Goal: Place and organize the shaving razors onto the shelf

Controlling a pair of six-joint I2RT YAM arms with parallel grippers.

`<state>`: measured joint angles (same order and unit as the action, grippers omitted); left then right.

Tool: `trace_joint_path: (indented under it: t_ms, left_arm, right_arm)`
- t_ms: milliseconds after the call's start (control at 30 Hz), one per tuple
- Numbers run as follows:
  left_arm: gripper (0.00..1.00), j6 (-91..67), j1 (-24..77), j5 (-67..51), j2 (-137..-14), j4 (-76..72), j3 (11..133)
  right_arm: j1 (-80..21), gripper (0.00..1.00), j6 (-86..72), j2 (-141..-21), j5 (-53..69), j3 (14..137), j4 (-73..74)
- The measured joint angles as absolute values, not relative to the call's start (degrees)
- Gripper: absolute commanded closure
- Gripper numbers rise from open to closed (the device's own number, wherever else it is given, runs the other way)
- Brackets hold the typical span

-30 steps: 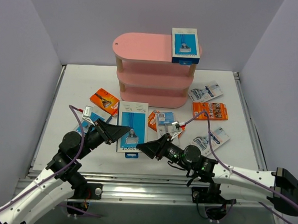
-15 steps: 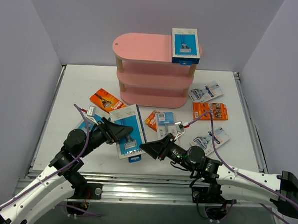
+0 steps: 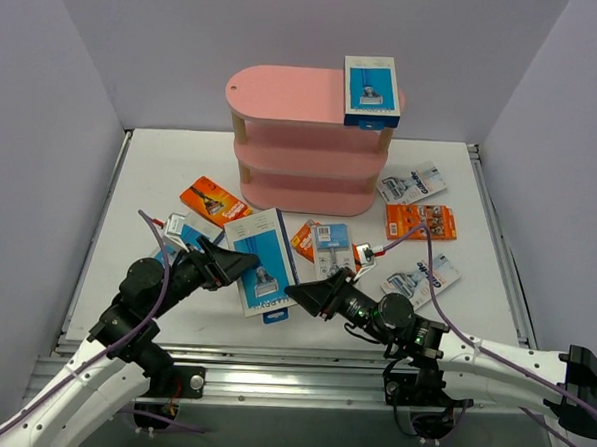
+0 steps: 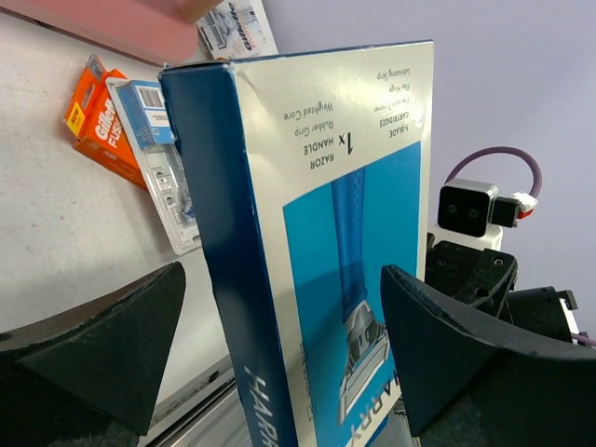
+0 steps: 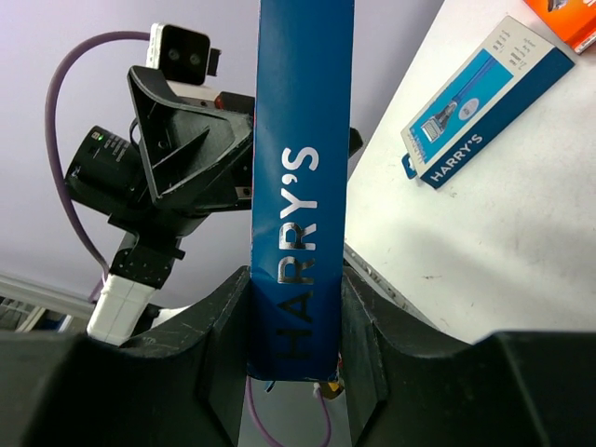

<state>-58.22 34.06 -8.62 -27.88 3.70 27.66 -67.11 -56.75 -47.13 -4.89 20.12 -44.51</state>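
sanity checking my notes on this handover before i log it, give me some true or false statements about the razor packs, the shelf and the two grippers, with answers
1. A blue box lies on the top board of the shelf. True.
2. The left gripper is clamped on the held blue box. False: its fingers stand wide apart, one on either side of it.
3. The right gripper grips the held blue box by its narrow edge. True.
4. An orange card sits on the shelf's top board. False: the orange cards in view lie on the table.
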Motion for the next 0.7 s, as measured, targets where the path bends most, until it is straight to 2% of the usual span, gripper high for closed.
trace_joint_path:
  t_ms: [233, 700]
  left_arm:
    - [0.06, -58.0, 33.98, -8.4, -24.49, 7.86, 28.36]
    - [0.05, -64.4, 33.91, -15.75, -19.22, 2.74, 19.79]
  right_arm:
    - [-67.05, 1.0, -57.74, -47.13, -7.49, 20.12, -44.21]
    - [-65.17, 1.0, -58.5, -47.13, -10.35, 20.18, -42.17]
